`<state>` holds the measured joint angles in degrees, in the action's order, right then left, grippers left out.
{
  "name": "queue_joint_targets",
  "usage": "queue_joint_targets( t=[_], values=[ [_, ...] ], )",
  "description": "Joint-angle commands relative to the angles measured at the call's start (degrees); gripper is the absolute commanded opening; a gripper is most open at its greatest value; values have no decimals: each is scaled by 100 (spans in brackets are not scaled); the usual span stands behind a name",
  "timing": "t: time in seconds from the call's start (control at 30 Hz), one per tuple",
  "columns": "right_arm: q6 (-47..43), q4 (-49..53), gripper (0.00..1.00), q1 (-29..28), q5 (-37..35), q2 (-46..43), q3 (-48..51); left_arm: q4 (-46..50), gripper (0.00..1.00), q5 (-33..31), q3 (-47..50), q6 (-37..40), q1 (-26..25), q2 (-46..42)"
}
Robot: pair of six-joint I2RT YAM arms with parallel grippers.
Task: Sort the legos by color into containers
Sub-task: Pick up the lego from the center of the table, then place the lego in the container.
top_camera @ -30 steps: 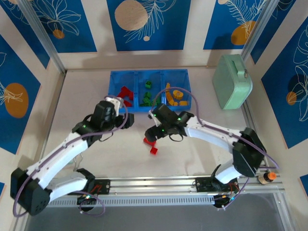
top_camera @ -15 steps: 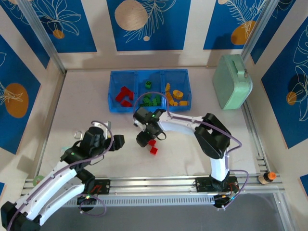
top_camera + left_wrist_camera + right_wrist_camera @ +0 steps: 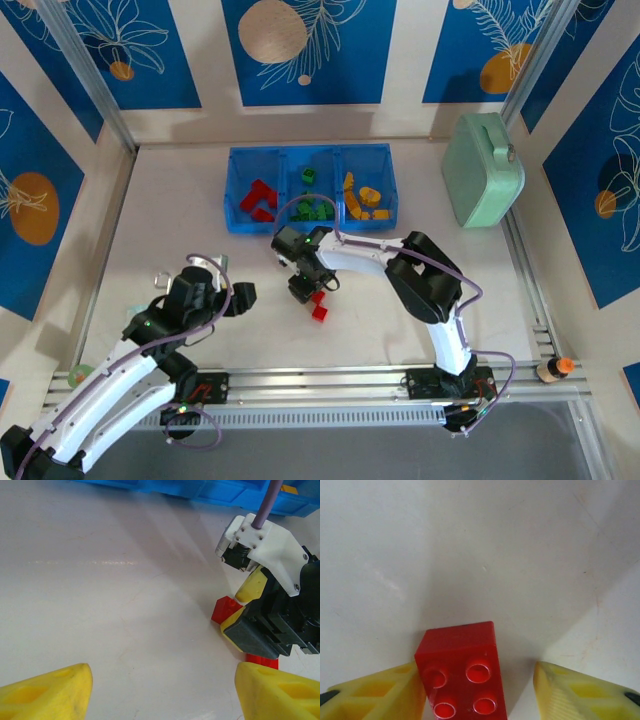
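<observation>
Sort looks nearly done. The tray [image 3: 310, 151] sits at the middle of the counter's [image 3: 180, 230] far edge.

- Left compartment: red bricks [image 3: 258, 200].
- Middle compartment: green bricks [image 3: 313, 208].
- Right compartment: yellow-orange bricks [image 3: 365, 201].
- No mixed colours that I can make out from the top view. Exact counts are too small to tell.

Left to do, as far as I can see: two red strays mid-counter, just on the near side of the tray. I see no green or yellow-orange ones loose.

- First stray brick [image 3: 462, 667]: the right tool [image 3: 305, 291] is down over it, fingers apart and straddling it. One finger [image 3: 380, 692] is right against the brick and the other has a gap, so it's not clamped.
- Second stray brick [image 3: 320, 313]: just beside the first, toward the near edge, untouched.

The left tool [image 3: 240, 297] hangs near the counter's left-middle, spread apart with nothing between its fingers.

My read: grab the first stray, drop it in the left compartment, repeat for the second, then finished.
</observation>
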<state>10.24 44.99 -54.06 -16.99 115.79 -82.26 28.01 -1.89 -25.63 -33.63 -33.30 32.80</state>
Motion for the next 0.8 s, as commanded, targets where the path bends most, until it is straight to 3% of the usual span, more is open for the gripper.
queue_joint_targets(
  t=[0.0,0.27,0.77],
  values=[
    [22,226,51,-59,-92,179,-198,79,75,40,-60,-5,-42,-10],
    [70,481,27,-139,-329,247,-613,172,74,-22,-266,98,-45,-10],
    [230,559,24,192,-307,500,-2858,439,73,-306,-732,346,-54,-168]
  ],
)
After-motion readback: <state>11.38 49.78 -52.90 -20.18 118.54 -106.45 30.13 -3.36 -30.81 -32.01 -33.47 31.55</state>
